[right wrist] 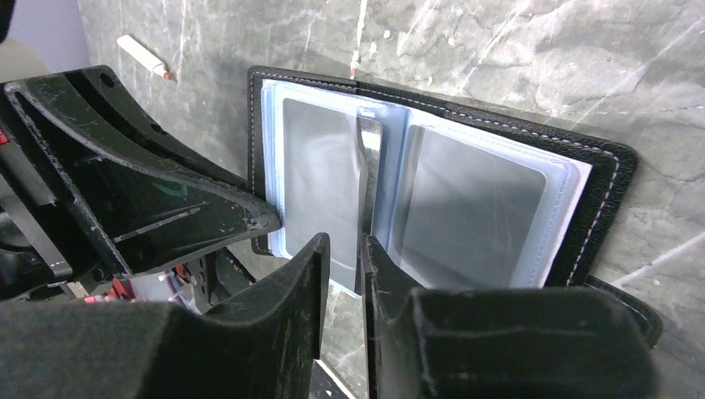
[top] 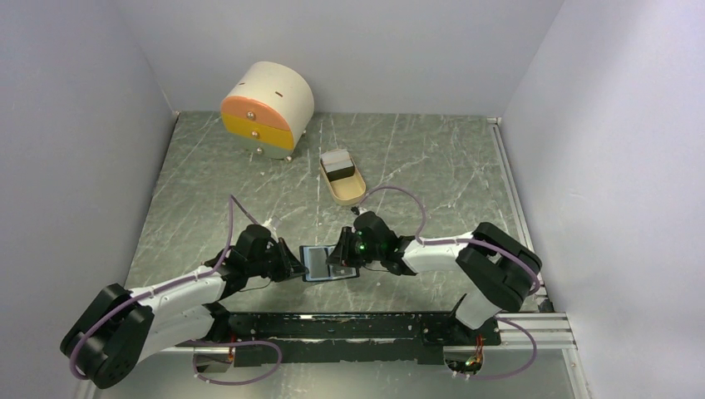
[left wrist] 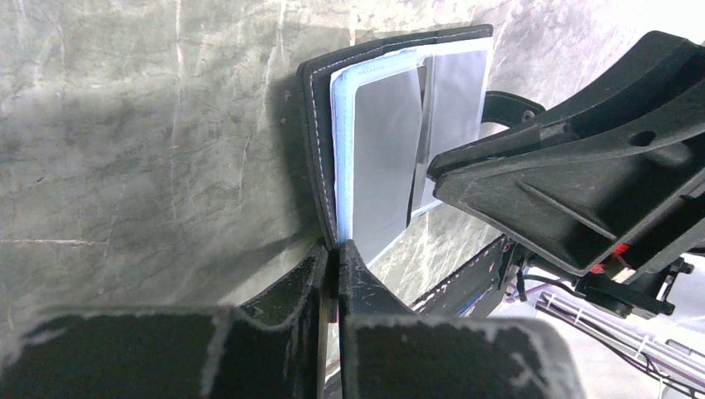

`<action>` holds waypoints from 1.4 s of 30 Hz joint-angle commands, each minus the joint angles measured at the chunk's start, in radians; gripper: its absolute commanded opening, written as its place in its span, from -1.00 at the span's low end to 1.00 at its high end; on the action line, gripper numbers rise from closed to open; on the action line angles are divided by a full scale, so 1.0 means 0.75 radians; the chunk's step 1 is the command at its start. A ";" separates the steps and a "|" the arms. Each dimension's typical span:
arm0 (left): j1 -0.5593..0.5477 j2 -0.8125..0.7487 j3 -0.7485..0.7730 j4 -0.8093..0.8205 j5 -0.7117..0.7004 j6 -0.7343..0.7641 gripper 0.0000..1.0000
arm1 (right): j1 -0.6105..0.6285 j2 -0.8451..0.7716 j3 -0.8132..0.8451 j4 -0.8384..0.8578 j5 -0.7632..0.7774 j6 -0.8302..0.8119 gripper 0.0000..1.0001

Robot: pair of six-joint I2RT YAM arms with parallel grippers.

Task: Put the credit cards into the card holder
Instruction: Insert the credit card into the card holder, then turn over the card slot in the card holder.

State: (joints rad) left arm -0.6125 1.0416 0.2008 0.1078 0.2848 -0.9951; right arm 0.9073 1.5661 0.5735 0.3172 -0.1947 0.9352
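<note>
The card holder [top: 320, 263] lies open on the table between both arms, black cover [left wrist: 312, 125] down and blue clear sleeves [right wrist: 482, 199] up. My left gripper [top: 293, 264] [left wrist: 337, 247] is shut on its left edge. My right gripper [top: 343, 258] [right wrist: 345, 245] stands over the holder's near edge with a narrow gap between its fingers. A dark credit card [right wrist: 368, 191] stands on edge at the holder's middle fold, against the inner face of one finger, and table shows through the gap. More credit cards, a white one [top: 337, 158] and a black one [top: 341, 173], sit in the tan tray.
The tan oval tray [top: 349, 193] lies behind the holder. A round cream box with orange and yellow drawers [top: 266, 108] stands at the back left. A small white stick [right wrist: 143, 56] lies near the left gripper. Walls enclose the table on three sides.
</note>
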 commanded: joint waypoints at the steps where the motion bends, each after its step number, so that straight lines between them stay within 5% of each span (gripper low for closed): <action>1: -0.011 -0.040 0.006 0.013 0.045 -0.012 -0.82 | 0.016 0.037 -0.008 0.075 -0.033 0.012 -0.52; 6: -0.013 -0.101 0.014 -0.011 0.037 -0.017 -0.82 | 0.017 0.061 -0.020 0.166 -0.103 0.026 -0.56; 19: -0.013 -0.111 0.147 -0.175 0.080 0.107 -0.82 | -0.025 -0.151 0.021 -0.165 0.110 -0.200 -0.48; 36: -0.012 -0.102 0.069 0.156 0.263 0.042 -0.82 | -0.021 0.047 0.024 -0.053 0.084 -0.192 -0.69; 42: -0.014 -0.060 0.080 0.120 0.218 0.061 -0.82 | -0.021 0.050 -0.009 -0.020 0.079 -0.177 -0.70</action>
State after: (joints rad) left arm -0.6182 0.9798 0.2539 0.1501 0.4355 -0.9562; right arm 0.8940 1.5867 0.5915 0.2806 -0.1345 0.7933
